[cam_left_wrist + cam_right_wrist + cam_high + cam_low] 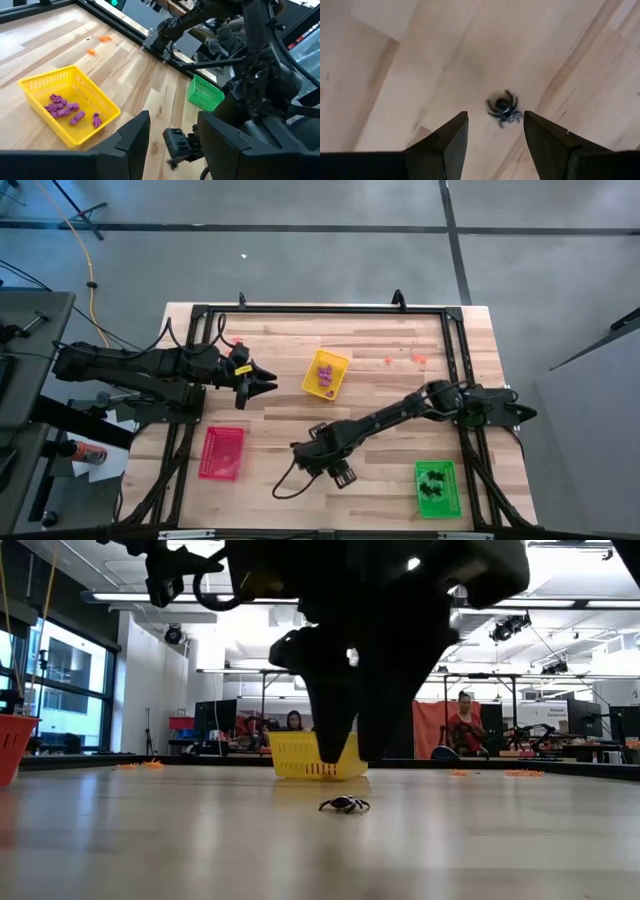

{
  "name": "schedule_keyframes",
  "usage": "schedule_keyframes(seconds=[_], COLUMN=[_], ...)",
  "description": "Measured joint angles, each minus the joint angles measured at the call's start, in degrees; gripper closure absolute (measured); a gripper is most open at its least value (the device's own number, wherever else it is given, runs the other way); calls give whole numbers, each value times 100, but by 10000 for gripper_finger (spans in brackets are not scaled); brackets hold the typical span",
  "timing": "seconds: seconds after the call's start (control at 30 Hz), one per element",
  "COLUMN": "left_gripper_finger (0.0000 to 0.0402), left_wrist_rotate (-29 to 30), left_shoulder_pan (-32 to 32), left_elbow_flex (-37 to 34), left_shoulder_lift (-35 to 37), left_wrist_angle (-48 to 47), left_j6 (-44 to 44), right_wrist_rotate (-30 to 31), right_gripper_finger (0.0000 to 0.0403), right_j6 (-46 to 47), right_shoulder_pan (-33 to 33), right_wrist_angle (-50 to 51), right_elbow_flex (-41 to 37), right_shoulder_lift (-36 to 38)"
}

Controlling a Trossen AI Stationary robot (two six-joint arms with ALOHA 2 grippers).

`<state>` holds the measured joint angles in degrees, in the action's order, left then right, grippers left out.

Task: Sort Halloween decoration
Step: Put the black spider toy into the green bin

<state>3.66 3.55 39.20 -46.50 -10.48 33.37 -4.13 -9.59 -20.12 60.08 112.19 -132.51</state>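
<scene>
A tiny black spider trinket (503, 109) lies on its legs on the bare wood (344, 804), toward the table's near edge. My right gripper (495, 117) hangs over it pointing down, open, its fingertips (335, 752) a little above the table and clear of the spider. My left gripper (265, 385) stands open and empty at the table's left, raised, facing the yellow tray (326, 373), which holds several purple trinkets (62, 106). A few orange trinkets (420, 358) lie on the wood at the far right.
A red tray (222, 452) sits near the front left. A green tray (436, 487) with black trinkets sits at the front right. A black frame rail (320, 308) runs round the table. People sit in the room beyond the far edge (466, 720).
</scene>
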Motion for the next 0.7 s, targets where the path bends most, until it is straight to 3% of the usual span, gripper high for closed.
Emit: schedule_keyframes(seconds=[0.33,0.7], left_gripper_finger=[245,245], left_wrist_rotate=[-2,-1], left_shoulder_pan=[0,0], left_elbow_flex=[0,0], left_shoulder_lift=[0,0], left_wrist_angle=[-6,-74], left_j6=[-55,-51], right_wrist_rotate=[256,408], right_gripper_finger=[217,217], right_j6=[-985,-1295], right_shoulder_pan=[-63,-55], right_wrist_angle=[-539,-977], right_elbow_flex=[-425,-1029], right_shoulder_lift=[3,64])
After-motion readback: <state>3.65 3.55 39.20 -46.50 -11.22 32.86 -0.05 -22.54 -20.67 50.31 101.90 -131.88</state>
